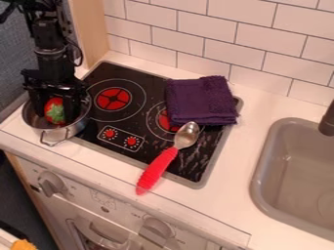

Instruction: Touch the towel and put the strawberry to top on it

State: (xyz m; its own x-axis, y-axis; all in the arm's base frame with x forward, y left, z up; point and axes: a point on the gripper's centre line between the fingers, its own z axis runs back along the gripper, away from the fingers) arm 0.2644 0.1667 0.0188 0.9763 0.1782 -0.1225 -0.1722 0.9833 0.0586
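Presently, my gripper [60, 108] is at the strawberry [54, 111] in the pot [64, 132], closure indeterminable; placement on the towel [199, 101] remains.

Camera view: high, from the front of the counter [240, 151].
Slanted downward toward the tiled backsplash [215, 29]; close range, spanning cooktop [108, 75] and part of the sink [287, 151].

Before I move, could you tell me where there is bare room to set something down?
Bare counter lies between the stovetop and the sink; the burner between the pot and the towel is free too. It is crowded at the pot, with the gripper and strawberry, and where towel and spoon lie close together.
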